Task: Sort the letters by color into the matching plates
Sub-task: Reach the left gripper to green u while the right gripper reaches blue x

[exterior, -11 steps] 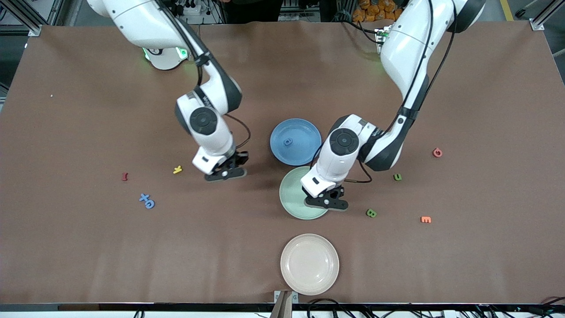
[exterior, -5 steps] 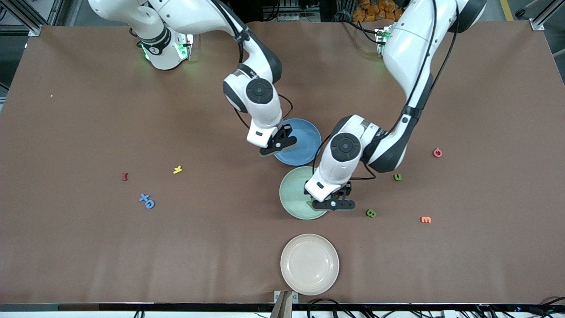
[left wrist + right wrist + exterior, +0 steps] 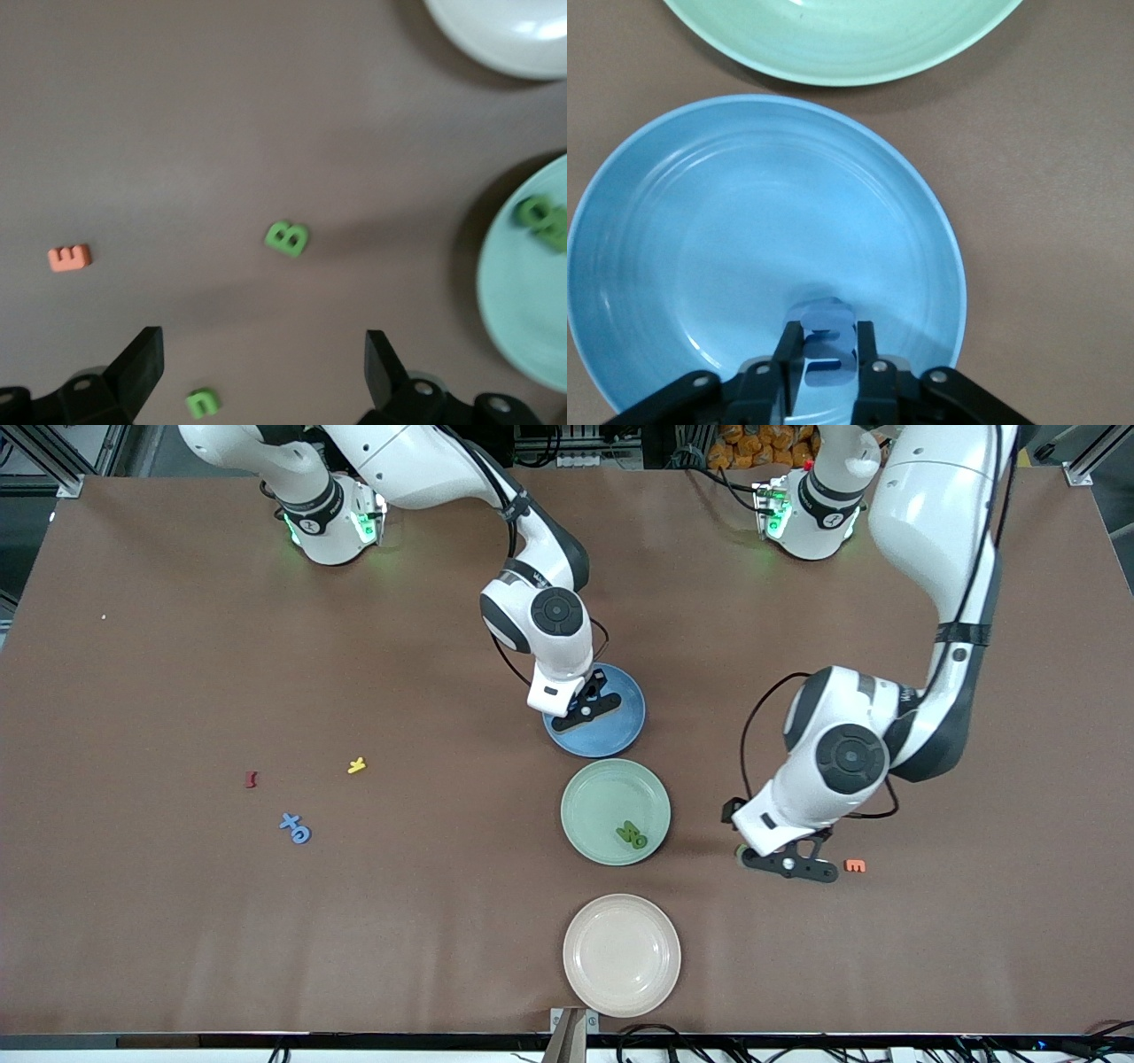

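I work in a robotics lab: aluminium framing (image 3: pixel 53 460) at the corners of my brown-covered table (image 3: pixel 177 939), cables (image 3: pixel 656 1035) along its edge, both arm bases bolted on top

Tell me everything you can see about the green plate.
The green plate is round, pale mint, plain and glossy, with a raised rim and faint rings in its well. It lies flat on the brown table, between the blue plate and the beige-pink plate, touching neither. Two green letters lie together in it, near the rim toward the left arm's end. No gripper is over it or touching it.
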Controlling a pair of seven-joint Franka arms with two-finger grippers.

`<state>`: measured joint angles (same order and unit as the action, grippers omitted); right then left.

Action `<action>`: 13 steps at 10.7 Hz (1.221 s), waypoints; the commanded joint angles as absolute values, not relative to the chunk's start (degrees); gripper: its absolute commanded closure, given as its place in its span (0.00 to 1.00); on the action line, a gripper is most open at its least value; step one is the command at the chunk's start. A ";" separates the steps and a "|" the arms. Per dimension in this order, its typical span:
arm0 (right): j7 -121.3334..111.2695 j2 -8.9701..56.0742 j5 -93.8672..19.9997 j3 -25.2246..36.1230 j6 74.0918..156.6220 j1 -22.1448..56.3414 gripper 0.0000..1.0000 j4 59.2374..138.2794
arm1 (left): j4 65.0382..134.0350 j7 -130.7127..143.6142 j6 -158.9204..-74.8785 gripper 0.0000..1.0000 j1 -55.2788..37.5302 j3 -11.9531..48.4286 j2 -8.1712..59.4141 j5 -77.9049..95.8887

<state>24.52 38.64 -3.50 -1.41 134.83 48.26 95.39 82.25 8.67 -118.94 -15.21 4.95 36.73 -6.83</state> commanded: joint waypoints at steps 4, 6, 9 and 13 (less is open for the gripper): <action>20.41 37.89 -7.21 -0.44 133.60 46.85 0.00 93.69 | 102.88 8.34 -126.01 0.00 -8.27 5.19 25.59 -5.80; 16.81 35.87 -7.21 1.31 131.05 44.40 0.00 93.86 | 108.00 17.28 -131.47 0.00 -6.86 5.19 24.17 -5.80; 12.14 32.53 -7.21 3.51 127.01 38.52 0.00 93.78 | 111.42 20.56 -136.02 0.00 -5.28 5.27 24.35 -5.80; -0.14 30.24 -7.21 4.83 124.01 28.15 0.00 94.83 | 115.57 22.32 -138.16 0.00 -4.75 5.19 24.52 -5.80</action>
<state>7.15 32.09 -6.05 4.84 124.84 32.76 92.95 112.38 21.28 -136.74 -5.36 4.91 26.43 -6.76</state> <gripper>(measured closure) 0.000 0.000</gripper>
